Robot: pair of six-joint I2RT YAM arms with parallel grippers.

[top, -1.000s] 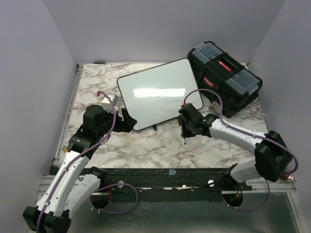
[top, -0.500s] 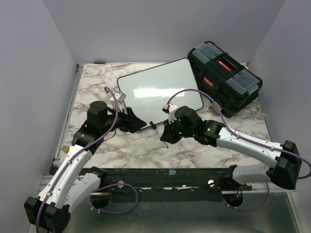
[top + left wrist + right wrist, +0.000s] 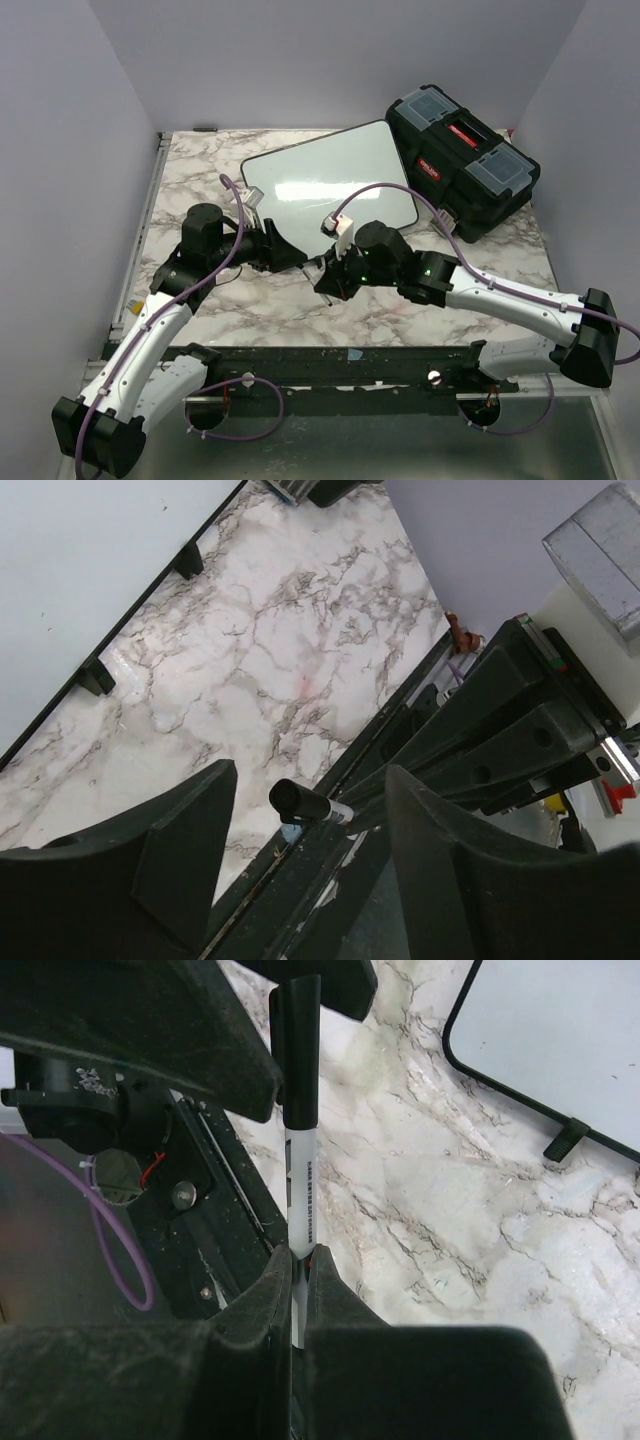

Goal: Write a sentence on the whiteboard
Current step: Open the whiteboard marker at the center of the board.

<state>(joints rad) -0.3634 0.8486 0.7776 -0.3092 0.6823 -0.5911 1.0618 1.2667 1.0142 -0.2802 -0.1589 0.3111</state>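
**Pen meets open claw in front of the whiteboard**

Over the near middle of the desk (image 3: 262, 300) the two arms come together. The right claw (image 3: 297, 1256) is clamped shut on a pen (image 3: 298, 1175), pinching its white barrel, with the black cap (image 3: 297, 1040) pointing away from the wrist. That cap reaches in between the fingers of the left claw (image 3: 310, 776), which stand apart. From the left wrist, a gap shows on each side of the cap, so this claw is open around it and not gripping.

Just beyond the claws the whiteboard (image 3: 320, 185) lies on the marble, turned askew to the desk edges. Its glossy white face catches a band of glare, and small black feet (image 3: 97, 677) line its near edge. Neither claw touches it.

Farthest back, at the right rear, stands a black toolbox (image 3: 460, 160), just beside the board's far right corner. Whether they touch cannot be told.
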